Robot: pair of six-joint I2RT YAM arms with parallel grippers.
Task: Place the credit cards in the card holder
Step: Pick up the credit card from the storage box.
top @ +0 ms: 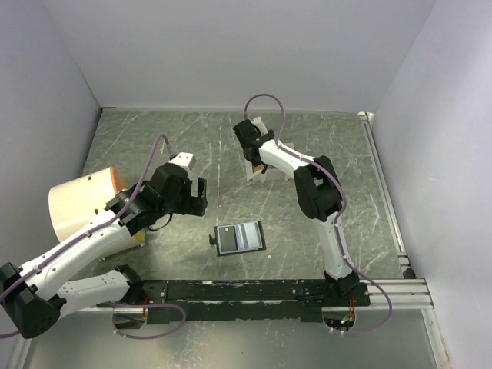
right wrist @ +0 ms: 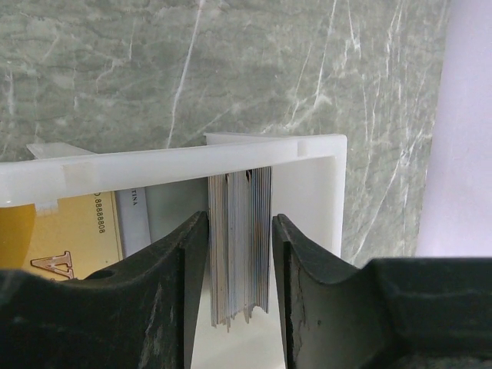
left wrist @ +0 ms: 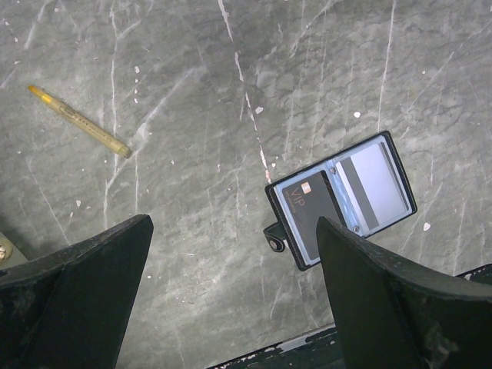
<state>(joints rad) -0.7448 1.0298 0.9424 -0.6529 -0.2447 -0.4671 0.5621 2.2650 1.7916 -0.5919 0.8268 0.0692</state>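
The cards [right wrist: 240, 246] are standing on edge in a white box [right wrist: 192, 161] toward the far edge of the table [top: 154, 138]. The right gripper [right wrist: 240, 223] is hugging the whole bunch with narrow jaws; I cannot tell if it is squeezing. It may be grabbing too many, and some could be slipping out. The holder [left wrist: 380, 181] is lying open by the near edge, near the left gripper [left wrist: 233, 231], jaws wide. The fingers [right wrist: 154, 292] are hiding the box's bottom.

Holder [top: 241, 237] lies open, flat, pale blue pockets up, a dark VIP card [left wrist: 311, 206] in one side. A stack of cards [right wrist: 240, 246] stands on edge in the white box [right wrist: 307, 150], gold card [right wrist: 69, 231] beside.
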